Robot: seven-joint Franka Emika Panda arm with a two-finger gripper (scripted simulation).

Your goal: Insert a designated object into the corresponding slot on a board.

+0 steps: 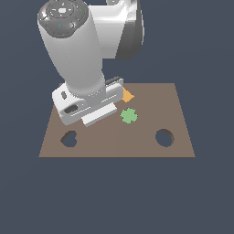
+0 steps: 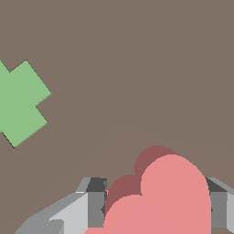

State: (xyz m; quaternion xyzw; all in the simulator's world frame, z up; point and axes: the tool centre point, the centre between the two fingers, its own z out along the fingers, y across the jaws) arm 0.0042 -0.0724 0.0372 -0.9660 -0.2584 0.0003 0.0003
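The hand (image 2: 155,205) is pinching the small flat pinkish-red heart-shaped piece (image 2: 160,201) above the flat brown board (image 1: 173,114); the dark heart-shaped slot (image 1: 69,139) is lying nearer the camera, toward the exterior view's left.

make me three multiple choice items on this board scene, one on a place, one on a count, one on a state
1. Where is the heart-shaped slot on the board?
A. near the corner at the exterior view's left, front edge
B. dead centre
C. far edge, at the exterior view's right

2. How many dark holes are cut in the board?
A. one
B. two
C. four

3. What is the state of the pink heart piece?
A. lying inside the round hole
B. lying on the green clover piece
C. sitting between the fingers of the gripper

Answers: 1 A, the heart hole sits front-left in the exterior view. 2 B, only a heart hole and a round hole show. 3 C, the wrist view shows the heart between both fingers.
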